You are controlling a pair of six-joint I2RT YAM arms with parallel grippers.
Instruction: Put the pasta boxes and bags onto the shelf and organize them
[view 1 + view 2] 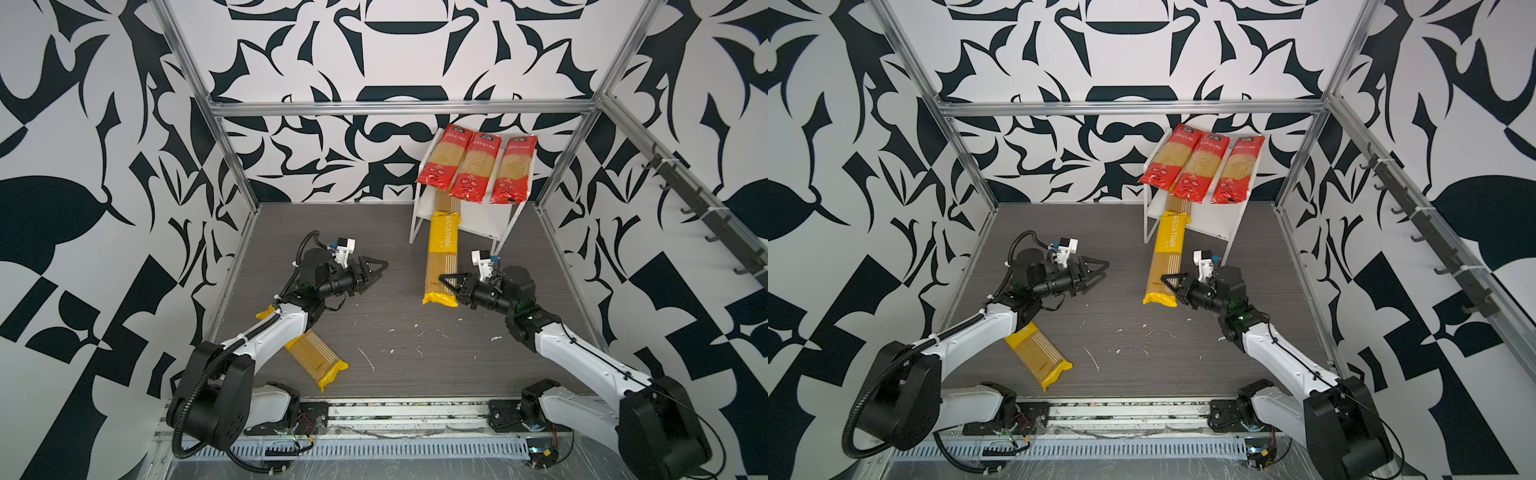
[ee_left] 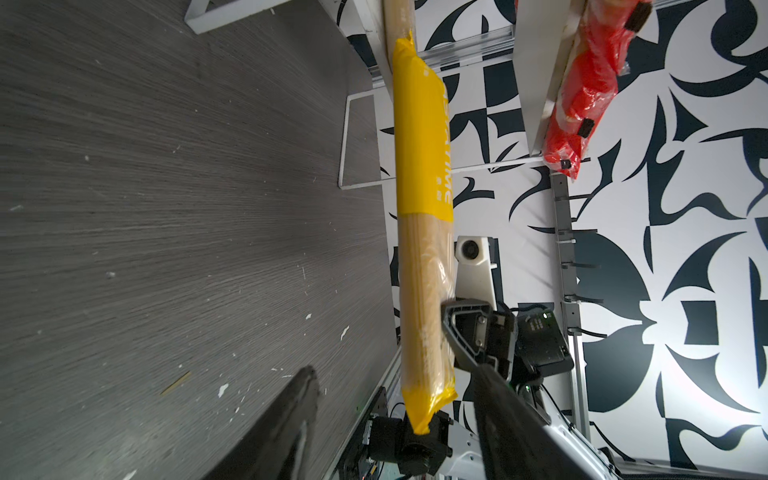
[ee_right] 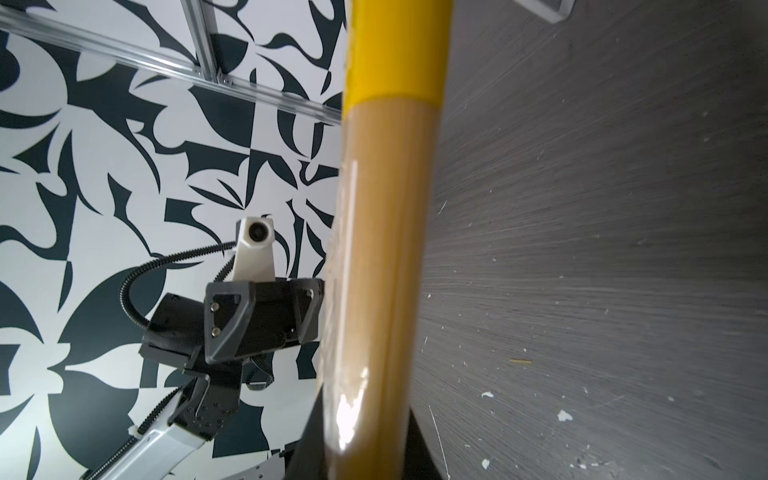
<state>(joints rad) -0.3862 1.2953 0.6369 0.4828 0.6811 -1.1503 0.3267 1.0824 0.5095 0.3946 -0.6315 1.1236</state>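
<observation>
The right gripper (image 1: 444, 281) pinches a yellow-ended packet (image 1: 441, 254) at the lower tier of the shelf (image 1: 478, 222), the left gripper (image 1: 380, 272) hangs spread and empty; a straight push inward seems next.

Left arm (image 1: 270, 328) and right arm (image 1: 582, 353): white link shells, black joint housings. Corrugated black conduit (image 3: 123, 291) follows the left arm. Left gripper (image 1: 377, 276) fingers (image 3: 226, 320) are black, triangular, two-screw fastened.
</observation>
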